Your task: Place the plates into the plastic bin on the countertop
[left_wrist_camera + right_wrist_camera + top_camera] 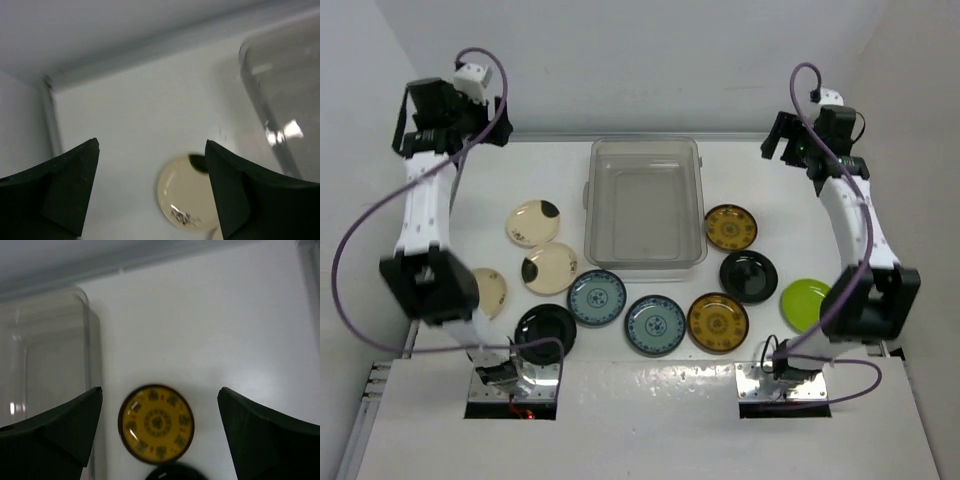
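Looking through both wrist cameras, I find my right gripper (pixel 160 390) spread and empty, the amber-yellow plate (pixel 156 423) lying just nearward of it beside the empty plastic bin (pixel 95 350), while my left gripper (pixel 152 142), likewise spread, faces the cream plate (pixel 187 192) toward the desk's (pixel 140 100) far-left corner.

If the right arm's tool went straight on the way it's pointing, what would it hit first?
Probably the amber-yellow plate beside the plastic bin: it lies almost centred ahead of the open right tool, though depth is unclear.
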`<state>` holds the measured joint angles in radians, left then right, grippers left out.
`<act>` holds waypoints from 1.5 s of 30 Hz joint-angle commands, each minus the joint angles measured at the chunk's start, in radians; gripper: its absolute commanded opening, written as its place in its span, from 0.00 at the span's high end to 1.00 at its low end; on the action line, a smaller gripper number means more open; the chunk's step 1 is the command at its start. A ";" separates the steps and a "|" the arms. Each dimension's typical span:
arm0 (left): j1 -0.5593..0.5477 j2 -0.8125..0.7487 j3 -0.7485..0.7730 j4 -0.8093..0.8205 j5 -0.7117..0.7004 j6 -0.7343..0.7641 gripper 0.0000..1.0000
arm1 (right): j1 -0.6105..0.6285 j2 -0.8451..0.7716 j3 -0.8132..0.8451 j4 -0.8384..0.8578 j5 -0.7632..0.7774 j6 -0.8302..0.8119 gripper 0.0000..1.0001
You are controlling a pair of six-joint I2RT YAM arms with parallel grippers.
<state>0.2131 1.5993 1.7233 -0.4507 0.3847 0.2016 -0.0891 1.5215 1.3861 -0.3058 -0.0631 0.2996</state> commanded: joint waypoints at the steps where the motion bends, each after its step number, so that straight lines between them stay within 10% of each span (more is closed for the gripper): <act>1: 0.089 0.284 0.086 -0.486 0.175 0.027 0.11 | -0.031 0.140 0.013 -0.339 -0.253 0.127 0.04; 6: 0.126 0.504 0.196 -0.471 0.131 0.009 0.07 | -0.073 0.204 -0.110 -0.253 -0.260 0.167 0.09; 21: 0.213 0.447 -0.137 -0.235 0.256 -0.042 0.09 | -0.127 0.460 -0.266 0.016 -0.333 0.291 0.40; 27: 0.223 0.409 -0.148 -0.224 0.287 -0.042 0.09 | -0.132 0.462 -0.278 0.043 -0.290 0.277 0.99; 38: 0.213 0.399 -0.180 -0.224 0.243 -0.042 0.12 | 0.114 -0.022 -0.144 0.043 0.411 0.337 1.00; 45: 0.181 0.451 -0.180 -0.224 0.177 -0.054 0.18 | 0.400 0.044 -0.096 0.145 0.293 0.331 1.00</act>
<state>0.4088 2.0453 1.5330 -0.6846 0.5819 0.1558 0.2226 1.4784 1.2758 -0.1764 0.2443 0.6220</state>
